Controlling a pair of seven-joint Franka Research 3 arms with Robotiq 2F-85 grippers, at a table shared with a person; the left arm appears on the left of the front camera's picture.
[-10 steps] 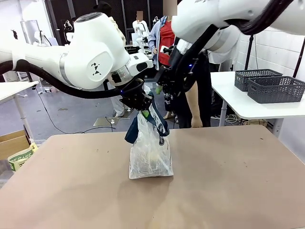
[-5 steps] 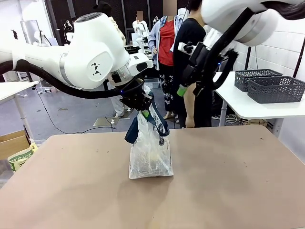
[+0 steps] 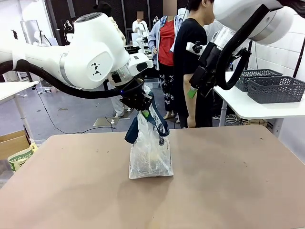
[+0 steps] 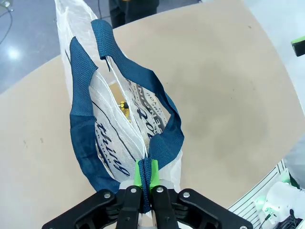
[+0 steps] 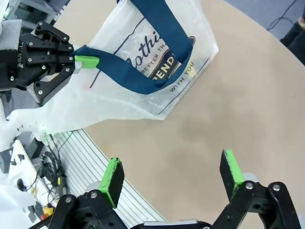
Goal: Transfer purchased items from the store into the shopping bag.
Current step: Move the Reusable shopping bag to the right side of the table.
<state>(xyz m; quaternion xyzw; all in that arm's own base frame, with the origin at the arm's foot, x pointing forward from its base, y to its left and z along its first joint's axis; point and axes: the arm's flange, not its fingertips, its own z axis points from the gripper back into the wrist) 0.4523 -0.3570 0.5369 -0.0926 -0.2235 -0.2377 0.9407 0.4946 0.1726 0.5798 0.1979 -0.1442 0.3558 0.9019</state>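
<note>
Shopping bag [image 3: 150, 152] handle clenched in left hand [image 4: 145, 179]; right hand [image 5: 171, 174] spread wide, empty.

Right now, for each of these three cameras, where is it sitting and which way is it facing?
Front view: fixed between the arms, facing across the table at a person; shows the left gripper and the raised right gripper.
Left wrist view: on the left wrist, looking down its fingers, which pinch the shopping bag by a navy handle.
Right wrist view: on the right wrist, high up, looking down between its own spread fingers at the bag and the left gripper.
All three share the bag and tabletop.
</note>
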